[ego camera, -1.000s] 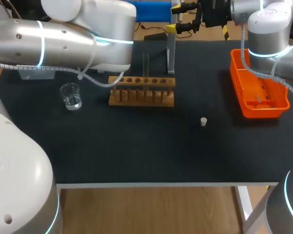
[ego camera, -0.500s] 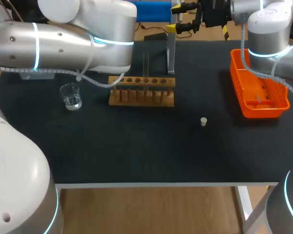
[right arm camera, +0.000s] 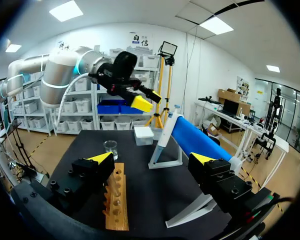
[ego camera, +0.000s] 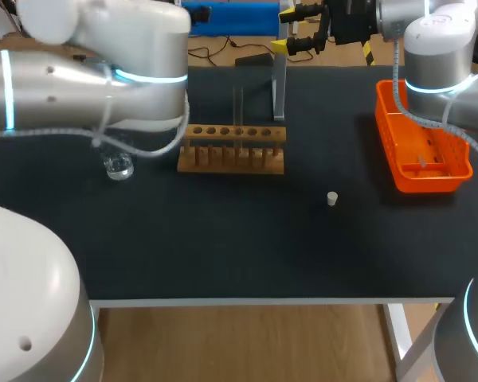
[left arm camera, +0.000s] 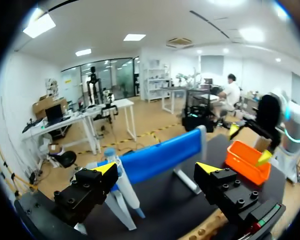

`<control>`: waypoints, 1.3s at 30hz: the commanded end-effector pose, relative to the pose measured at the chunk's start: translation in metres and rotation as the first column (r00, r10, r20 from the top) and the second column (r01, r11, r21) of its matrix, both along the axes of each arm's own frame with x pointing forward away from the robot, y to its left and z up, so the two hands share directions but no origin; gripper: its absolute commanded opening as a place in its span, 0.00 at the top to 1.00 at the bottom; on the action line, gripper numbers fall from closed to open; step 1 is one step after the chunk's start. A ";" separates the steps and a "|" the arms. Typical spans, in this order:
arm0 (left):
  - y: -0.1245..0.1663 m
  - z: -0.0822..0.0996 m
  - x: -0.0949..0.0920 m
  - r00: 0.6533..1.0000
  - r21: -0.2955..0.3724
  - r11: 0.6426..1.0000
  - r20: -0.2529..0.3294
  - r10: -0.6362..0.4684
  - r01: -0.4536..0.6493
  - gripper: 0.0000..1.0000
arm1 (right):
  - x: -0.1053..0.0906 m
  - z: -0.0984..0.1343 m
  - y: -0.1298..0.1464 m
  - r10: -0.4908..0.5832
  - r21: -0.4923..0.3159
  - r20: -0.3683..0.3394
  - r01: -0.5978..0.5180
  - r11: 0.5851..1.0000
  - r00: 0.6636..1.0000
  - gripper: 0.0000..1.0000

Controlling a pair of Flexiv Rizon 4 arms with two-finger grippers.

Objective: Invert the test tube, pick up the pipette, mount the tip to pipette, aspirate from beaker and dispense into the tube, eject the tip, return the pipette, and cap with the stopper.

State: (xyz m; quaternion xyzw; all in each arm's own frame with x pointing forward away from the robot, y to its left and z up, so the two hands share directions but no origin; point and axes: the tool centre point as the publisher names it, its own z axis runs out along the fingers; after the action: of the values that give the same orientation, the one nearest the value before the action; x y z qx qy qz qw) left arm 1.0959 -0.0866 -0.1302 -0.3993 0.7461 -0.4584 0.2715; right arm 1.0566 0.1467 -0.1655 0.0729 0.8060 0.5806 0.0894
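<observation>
Step in hand, as judged: the first one, inversion of the test tube [ego camera: 238,111]. The tube is seen standing upright in the wooden rack [ego camera: 231,157], at the middle far part of the surface [ego camera: 223,247]. It is not touched by either arm.

Left gripper [left arm camera: 157,172]: fingers spread wide, nothing between them. It is held high over the far left of the surface. Right gripper [right arm camera: 152,160]: also spread and empty, held aloft at the far edge, right of the middle.

The pipette [right arm camera: 164,134] is noted resting on its stand just beyond the rack. The beaker [ego camera: 118,165] is left of the rack and partly covered by the left arm. The stopper [ego camera: 332,198] lies alone nearer, to the right of the rack. The orange basket [ego camera: 389,139] sits at far right.

Next move, as judged: one gripper is to be lowered over the tube and closed gently on its upper part. A straight lift out of the hole is called for before any turning.
</observation>
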 end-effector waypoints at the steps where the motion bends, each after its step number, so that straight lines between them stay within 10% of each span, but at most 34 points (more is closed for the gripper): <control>1: 0.024 0.016 -0.053 0.961 -0.092 0.957 0.052 -0.270 0.274 0.00 | 0.001 0.001 -0.001 0.004 -0.004 -0.003 -0.004 1.000 1.000 0.00; 16: 0.003 0.009 -0.142 0.739 -0.023 0.739 0.054 -0.672 0.673 0.00 | 0.001 0.001 -0.001 0.004 -0.004 -0.003 -0.004 1.000 1.000 0.00; 39: -0.031 -0.083 -0.120 0.592 -0.147 0.582 0.024 -0.806 0.799 0.00 | 0.001 0.001 -0.001 0.004 -0.004 -0.003 -0.004 1.000 1.000 0.00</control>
State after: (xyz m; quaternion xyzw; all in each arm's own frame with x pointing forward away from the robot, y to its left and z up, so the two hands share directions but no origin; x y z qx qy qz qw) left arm 0.9644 -0.1072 -0.2027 -0.0743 0.8169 -0.5713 0.0280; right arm 1.0566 0.1467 -0.1655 0.0729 0.8060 0.5806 0.0894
